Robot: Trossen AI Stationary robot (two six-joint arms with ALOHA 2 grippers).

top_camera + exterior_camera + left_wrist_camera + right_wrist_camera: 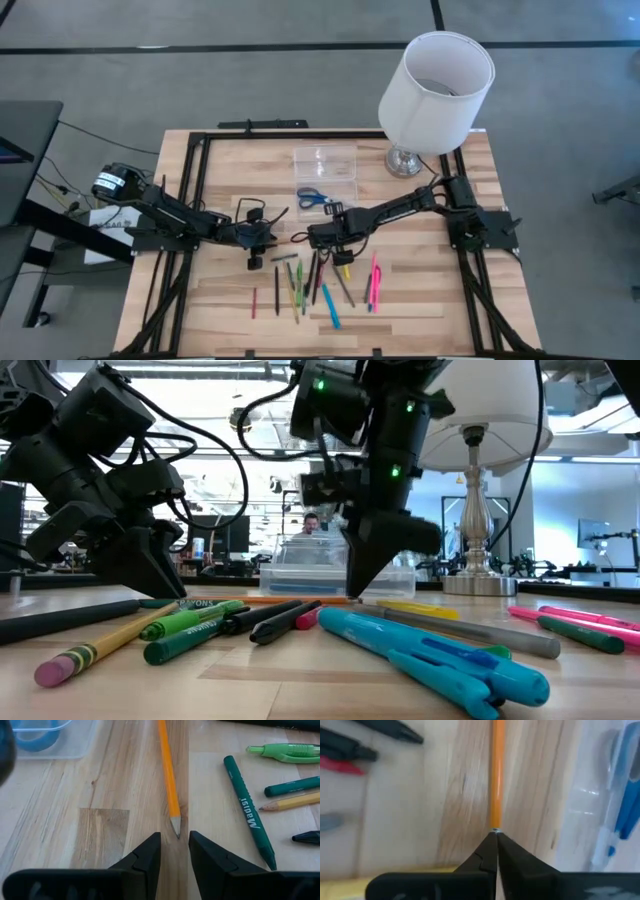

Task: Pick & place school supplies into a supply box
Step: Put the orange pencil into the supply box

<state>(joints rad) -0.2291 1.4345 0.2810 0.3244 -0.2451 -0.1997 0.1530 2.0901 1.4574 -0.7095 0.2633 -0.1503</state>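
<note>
right wrist view, closed fingers meet orange pencil

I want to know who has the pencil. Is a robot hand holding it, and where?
The right gripper pinches the orange pencil at its end; the left gripper is open, holding nothing.

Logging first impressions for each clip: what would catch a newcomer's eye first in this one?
Probably the big white lamp at the table's far right corner, towering over the small clear supply box. Next, the two grippers meeting mid-table over one orange pencil: the left gripper open at its sharpened tip, the right gripper shut at the other end. Pens and pencils lie scattered nearer the front edge.
</note>
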